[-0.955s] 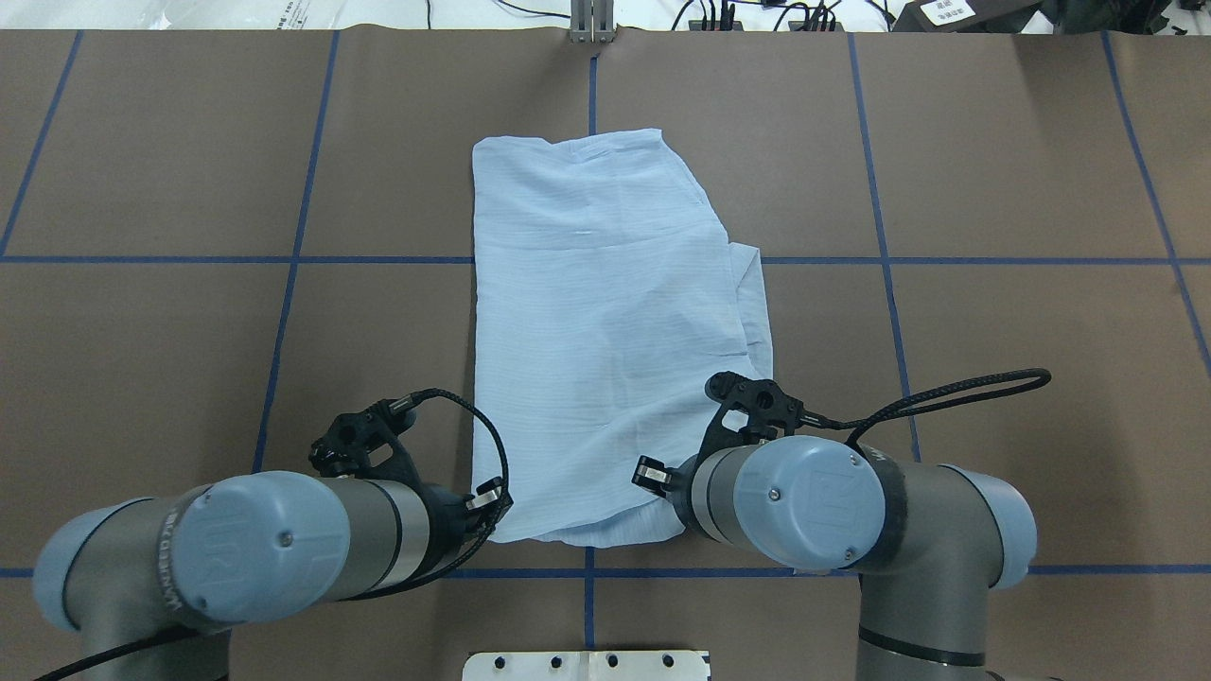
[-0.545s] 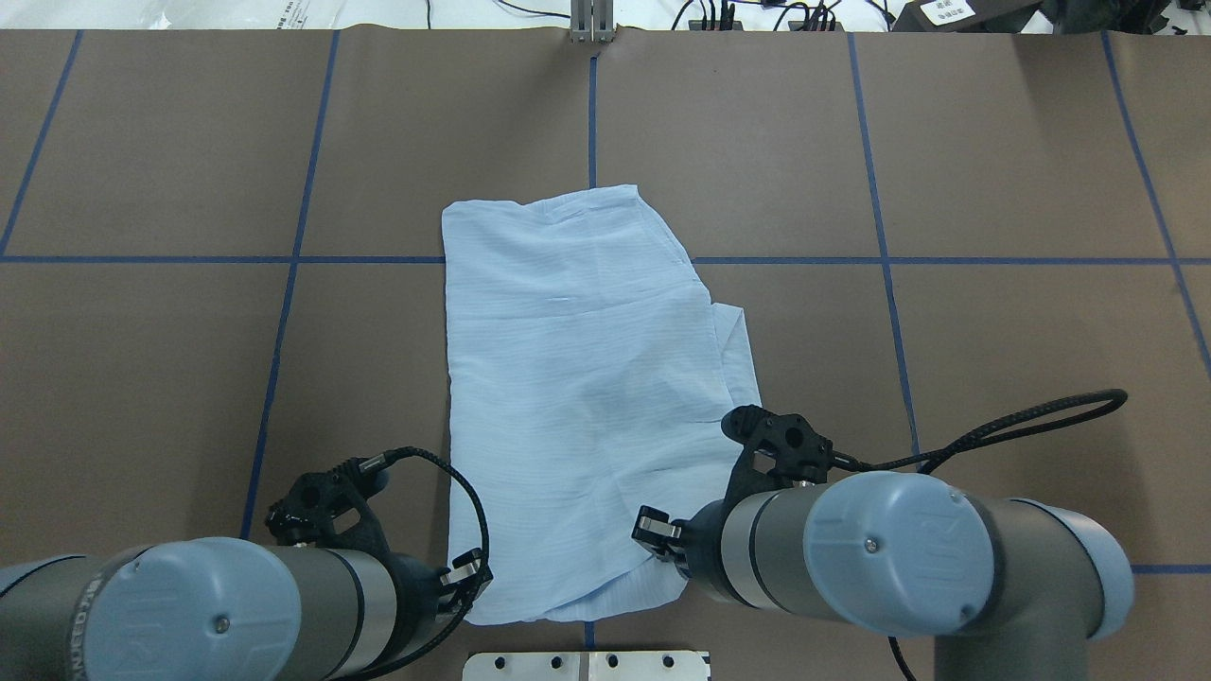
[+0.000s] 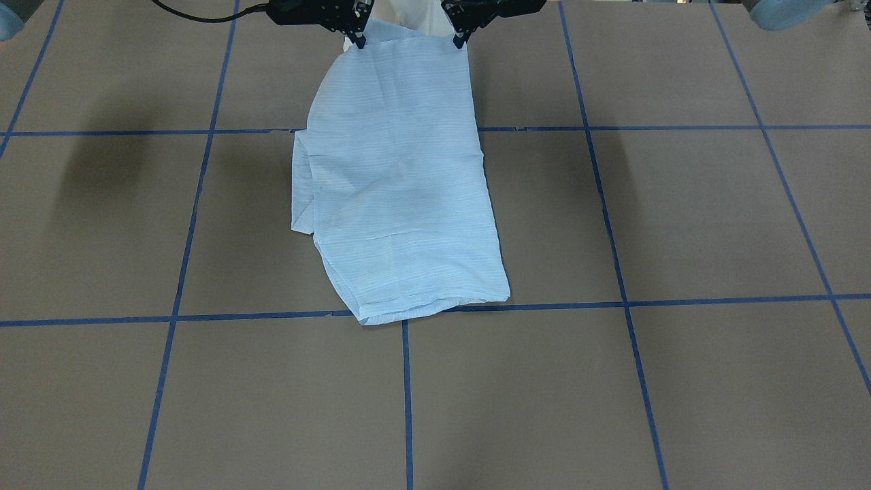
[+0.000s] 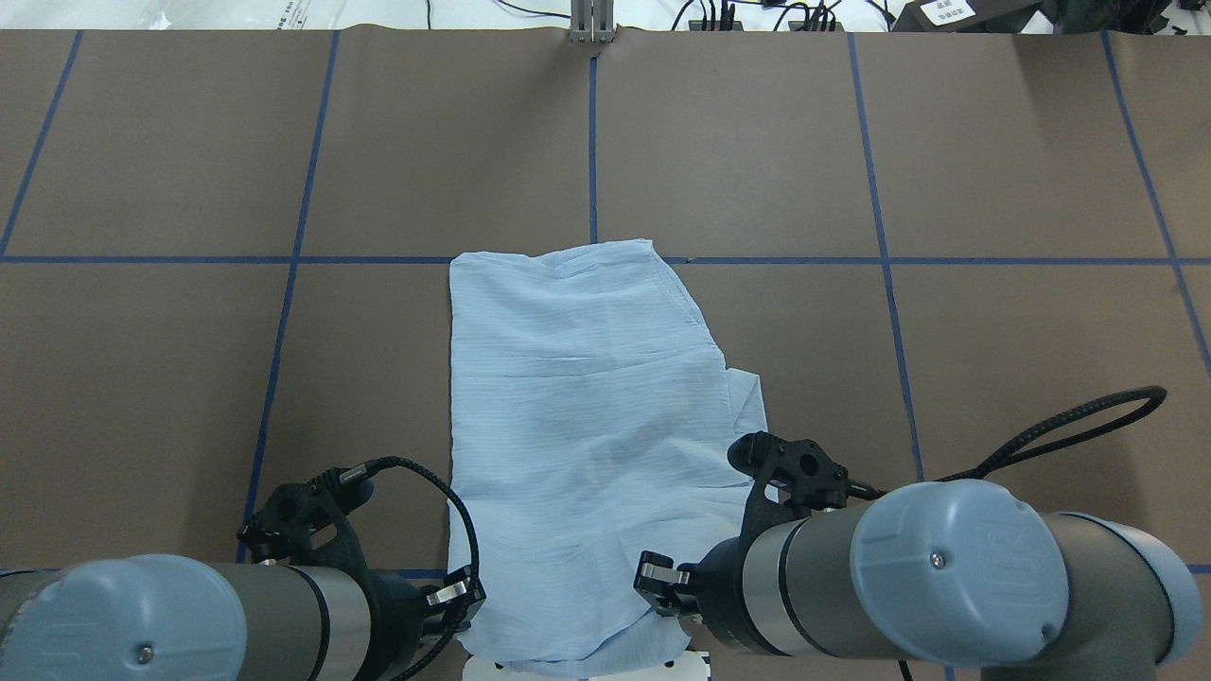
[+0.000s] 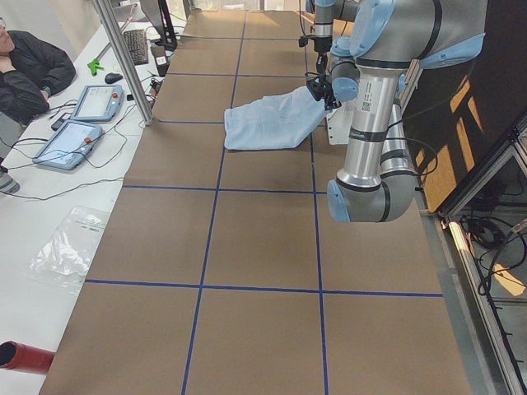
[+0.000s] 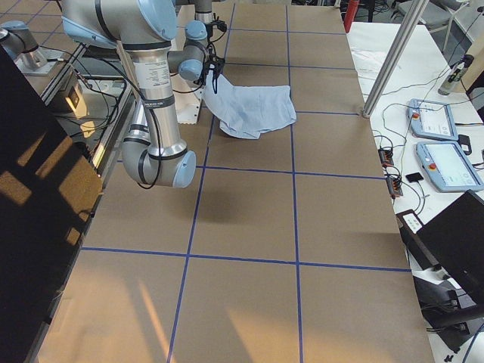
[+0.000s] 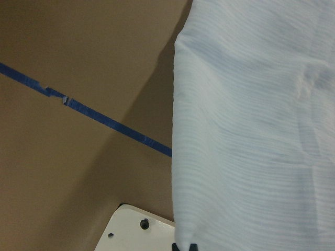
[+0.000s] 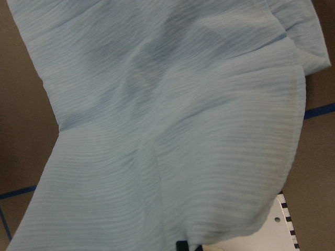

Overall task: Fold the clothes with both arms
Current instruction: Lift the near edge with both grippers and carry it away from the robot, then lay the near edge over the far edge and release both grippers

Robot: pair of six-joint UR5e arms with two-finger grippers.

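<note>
Light blue shirt [image 3: 401,190] pinched at both robot-side corners.
Front-facing: left gripper [image 3: 461,37] and right gripper [image 3: 358,39] each clamped on a raised corner. Overhead: long axis pointing away from robot, far end flat on table [image 4: 993,170] at a blue tape line [image 4: 189,259]. Wrists: cloth filling most of the right view, about half of the left.

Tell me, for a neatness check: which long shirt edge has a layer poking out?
The edge of the shirt on the robot's right, by the right pincer: a flap juts out, while the left edge runs straight.
</note>
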